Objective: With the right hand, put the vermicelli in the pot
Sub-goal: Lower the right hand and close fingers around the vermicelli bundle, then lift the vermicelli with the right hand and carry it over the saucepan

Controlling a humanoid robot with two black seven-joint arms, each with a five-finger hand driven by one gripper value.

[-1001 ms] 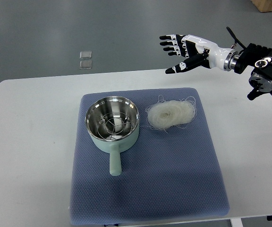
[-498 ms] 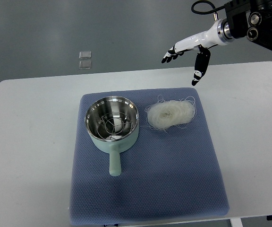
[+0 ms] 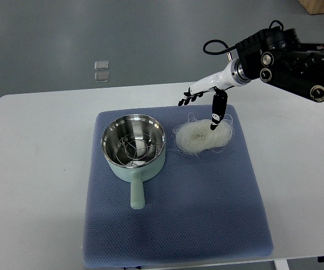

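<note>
A pale nest of vermicelli [image 3: 202, 135] lies on the blue mat [image 3: 179, 219], right of the pot. The pot [image 3: 133, 146] is steel inside with a mint-green body, its handle pointing toward the near edge, and a round wire rack lies in it. My right hand [image 3: 201, 110] reaches in from the upper right, fingers spread and open. Its thumb tip hangs just over the vermicelli's far right edge, while the other fingers [image 3: 188, 98] point left beyond the nest. It holds nothing. The left arm does not show.
The white table [image 3: 32, 169] carries the mat at its middle. Two small clear squares [image 3: 101, 71] lie on the grey floor beyond the far edge. A brown box corner [image 3: 322, 5] shows at the top right.
The right hand has swung from high at the far right down and leftward, turning palm-down, and now hovers right at the vermicelli. Pot and vermicelli have not moved.
</note>
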